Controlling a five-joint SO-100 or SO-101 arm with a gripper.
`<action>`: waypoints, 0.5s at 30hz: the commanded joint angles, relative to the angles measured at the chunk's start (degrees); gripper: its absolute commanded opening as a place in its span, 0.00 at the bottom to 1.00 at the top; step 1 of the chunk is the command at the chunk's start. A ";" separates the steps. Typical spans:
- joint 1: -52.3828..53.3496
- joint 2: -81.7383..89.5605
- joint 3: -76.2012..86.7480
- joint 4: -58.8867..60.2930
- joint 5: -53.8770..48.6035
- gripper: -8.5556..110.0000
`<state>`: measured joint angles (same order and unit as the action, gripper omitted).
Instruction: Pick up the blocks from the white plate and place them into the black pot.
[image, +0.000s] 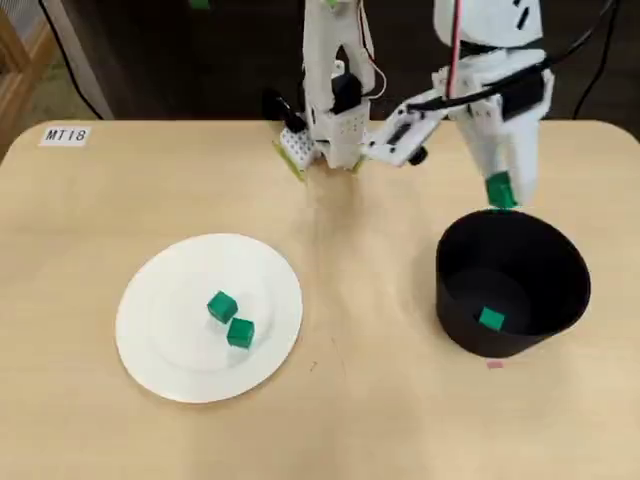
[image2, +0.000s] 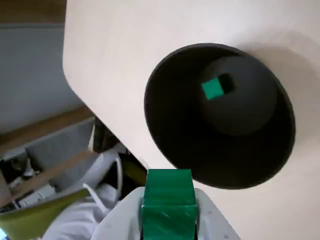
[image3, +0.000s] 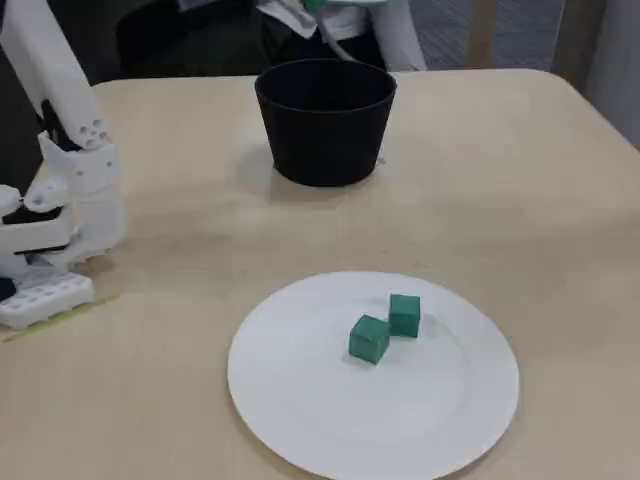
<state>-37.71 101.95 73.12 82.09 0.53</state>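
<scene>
The white two-finger gripper (image: 500, 192) is clamping one small bright green cube (image2: 168, 204) between its jaws, and in the overhead view it is hanging at the far rim of the round matte black pot (image: 560, 290), the side nearest the arm's base, not over the middle. That is the relation the coming move is turning on. In the wrist view the held cube is sitting at the bottom edge of the picture, just at or slightly outside the pot's near lip, with the dark opening (image2: 170, 125) spreading out ahead of it. Judging from that, a release here is risking the cube striking the rim or falling outside; the gripper is likely needing to travel a little further over the mouth, toward the pot's centre, before opening.

Another green cube (image: 490, 319) is already lying on the pot's floor, a bit off centre. Two more green cubes, one (image3: 369, 338) and the other (image3: 404, 315), are resting touching one another near the middle of the large round white plate (image3: 300, 420), which is sitting well apart from the pot, toward the table's opposite side edge. The cubes are roughly equal-sided, so no long axis is mattering for the drop.
</scene>
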 joint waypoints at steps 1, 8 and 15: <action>-1.76 1.58 3.43 -4.13 -1.58 0.05; -1.14 -5.71 6.94 -8.26 -3.78 0.05; 0.35 -10.99 6.42 -10.20 -5.19 0.05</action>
<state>-38.32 90.88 80.07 72.60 -4.22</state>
